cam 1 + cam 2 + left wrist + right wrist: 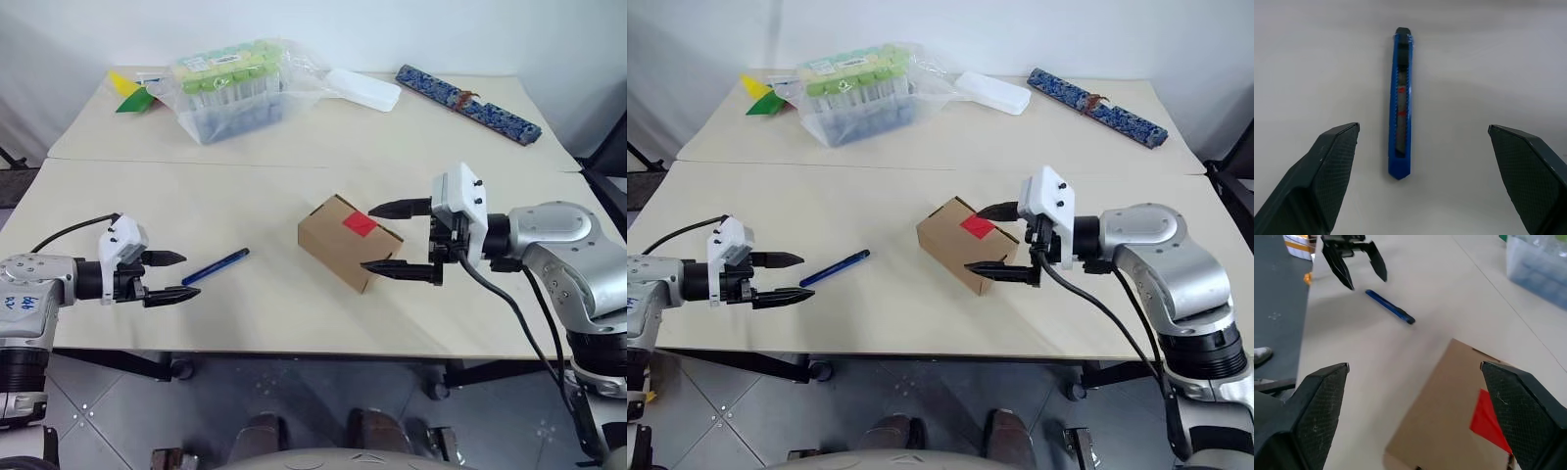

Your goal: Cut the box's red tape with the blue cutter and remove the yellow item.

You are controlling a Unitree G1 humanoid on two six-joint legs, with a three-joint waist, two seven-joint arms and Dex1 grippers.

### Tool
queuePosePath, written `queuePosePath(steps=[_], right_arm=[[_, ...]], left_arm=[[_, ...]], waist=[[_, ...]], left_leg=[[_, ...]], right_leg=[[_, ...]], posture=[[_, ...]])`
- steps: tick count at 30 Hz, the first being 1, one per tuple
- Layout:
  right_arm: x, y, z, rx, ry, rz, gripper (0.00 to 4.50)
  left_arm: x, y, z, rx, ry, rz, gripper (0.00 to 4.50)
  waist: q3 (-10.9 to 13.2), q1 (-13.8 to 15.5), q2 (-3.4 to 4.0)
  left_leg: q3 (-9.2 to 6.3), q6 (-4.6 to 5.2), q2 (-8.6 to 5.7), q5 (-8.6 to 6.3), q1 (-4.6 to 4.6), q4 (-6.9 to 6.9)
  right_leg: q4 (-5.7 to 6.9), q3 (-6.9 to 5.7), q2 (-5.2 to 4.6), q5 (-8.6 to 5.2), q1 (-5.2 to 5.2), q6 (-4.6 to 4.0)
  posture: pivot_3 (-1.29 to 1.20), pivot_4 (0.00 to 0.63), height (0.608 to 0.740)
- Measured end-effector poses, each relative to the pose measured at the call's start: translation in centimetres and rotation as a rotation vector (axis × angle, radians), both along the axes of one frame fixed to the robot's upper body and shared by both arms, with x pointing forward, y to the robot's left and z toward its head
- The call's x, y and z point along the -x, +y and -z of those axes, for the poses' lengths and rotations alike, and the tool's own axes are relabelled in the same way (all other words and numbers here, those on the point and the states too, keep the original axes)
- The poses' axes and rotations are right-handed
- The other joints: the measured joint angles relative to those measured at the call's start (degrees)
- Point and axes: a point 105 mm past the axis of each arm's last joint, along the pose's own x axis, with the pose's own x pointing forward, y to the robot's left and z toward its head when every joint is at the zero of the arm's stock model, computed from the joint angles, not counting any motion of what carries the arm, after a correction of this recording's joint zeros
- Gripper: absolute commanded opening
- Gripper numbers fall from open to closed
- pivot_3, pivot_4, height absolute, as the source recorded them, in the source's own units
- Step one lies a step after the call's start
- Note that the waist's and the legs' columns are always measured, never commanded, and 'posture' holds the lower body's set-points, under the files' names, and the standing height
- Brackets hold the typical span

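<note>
The left gripper [174,276] hung low at the table's near edge with its two black, cross-hatched fingers spread wide and nothing between them. Just beyond its tips lay the blue cutter [1400,100], a slim ribbed plastic knife with a dark slider, flat on the pale matte table [245,201], lined up with the gap between the fingers. The right gripper [400,238], equally spread and empty, flanked the near corner of the box [345,240], a small brown cardboard carton sealed by the red tape [360,224], a glossy square over the seam. The yellow item was presumably inside. The step looked like the cutter pickup; next, the left fingers would need to advance and close across the narrow handle.
</note>
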Motion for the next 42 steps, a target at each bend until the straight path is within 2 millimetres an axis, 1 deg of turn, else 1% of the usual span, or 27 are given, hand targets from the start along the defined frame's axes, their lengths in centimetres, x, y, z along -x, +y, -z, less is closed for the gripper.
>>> queuePosePath(steps=[2,6,11,15,18,22,28,29,30,38,42], right_arm=[[0.4,0.6,0.0,-0.004,-0.003,-0.022,4.50],[1.0,1.2,-0.1,-0.006,-0.010,-0.045,4.50],[0.9,1.3,0.0,-0.013,-0.002,-0.033,4.50],[1.1,1.5,-0.1,-0.018,-0.002,-0.043,4.50],[1.1,1.4,-0.1,-0.018,-0.002,-0.040,4.50],[1.0,1.4,-0.1,-0.019,-0.003,-0.038,4.50],[1.0,1.5,-0.1,-0.018,-0.003,-0.037,4.50],[1.0,1.5,-0.1,-0.018,-0.003,-0.036,4.50],[1.0,1.4,-0.1,-0.018,-0.003,-0.036,4.50],[1.0,1.2,-0.1,-0.004,-0.006,-0.028,4.50],[1.4,1.3,-0.2,0.015,-0.012,-0.029,4.50]], left_arm=[[-0.7,0.0,0.6,-0.003,0.008,-0.011,4.48],[-1.3,0.3,1.1,-0.007,0.014,-0.025,4.48],[-1.8,0.5,1.2,-0.034,0.000,-0.016,4.48],[-1.8,0.5,1.3,-0.042,-0.004,-0.002,4.48],[-1.9,0.4,1.3,-0.062,-0.011,0.006,3.91],[-2.3,0.6,1.2,-0.077,-0.015,-0.004,2.77],[-2.2,0.3,1.4,-0.085,-0.012,0.024,0.90],[-2.2,0.2,1.4,-0.085,-0.011,0.030,0.62],[-2.2,0.2,1.4,-0.084,-0.010,0.034,0.44],[-2.0,-0.1,1.5,-0.091,-0.016,0.069,0.44],[-1.1,-0.7,1.7,-0.114,-0.036,0.143,0.44]], waist=[[0.00,0.06,0.00],[-0.01,0.00,-0.02],[-0.01,-0.01,-0.01],[-0.01,-0.02,-0.01],[-0.01,0.05,-0.01],[-0.01,0.00,-0.01],[-0.01,-0.02,-0.01],[-0.01,-0.02,-0.01],[-0.01,-0.01,-0.01],[-0.01,0.00,-0.01],[-0.01,-0.02,-0.01]], left_leg=[[0.05,0.00,0.00,0.00,-0.01,0.00],[0.20,0.03,-0.01,-0.02,-0.01,0.00],[0.36,0.03,0.00,-0.02,0.00,-0.01],[0.39,0.03,0.00,-0.02,0.03,-0.01],[0.40,0.03,0.00,-0.02,0.03,-0.01],[0.42,0.05,0.00,-0.03,0.04,-0.01],[0.43,0.05,0.00,-0.03,0.04,-0.01],[0.43,0.05,0.00,-0.03,0.04,-0.01],[0.43,0.05,0.00,-0.03,0.04,-0.01],[0.43,0.06,0.00,-0.04,0.03,-0.01],[0.43,0.06,0.01,-0.04,0.03,-0.03]], right_leg=[[0.01,-0.01,0.00,0.00,-0.01,0.00],[0.00,-0.02,0.00,0.00,-0.02,0.00],[0.00,0.00,0.00,0.00,-0.01,0.00],[0.01,0.03,0.00,0.00,-0.02,0.00],[0.01,0.04,-0.01,0.00,-0.01,0.00],[0.01,0.05,-0.01,0.00,-0.02,0.00],[0.00,0.06,-0.01,0.00,-0.02,0.00],[0.00,0.06,-0.01,0.00,-0.02,0.00],[0.00,0.06,-0.01,0.00,-0.02,0.00],[-0.01,0.06,-0.01,0.00,-0.02,0.00],[-0.01,0.07,-0.02,0.00,-0.04,0.00]], posture=[[0.00,0.150,0.740],[0.00,0.150,0.740],[0.00,0.150,0.740],[0.00,0.150,0.740],[0.00,0.150,0.740],[0.00,0.150,0.740],[0.00,0.150,0.740],[0.00,0.150,0.740],[0.00,0.150,0.740],[0.00,0.150,0.740],[0.00,0.150,0.740]])
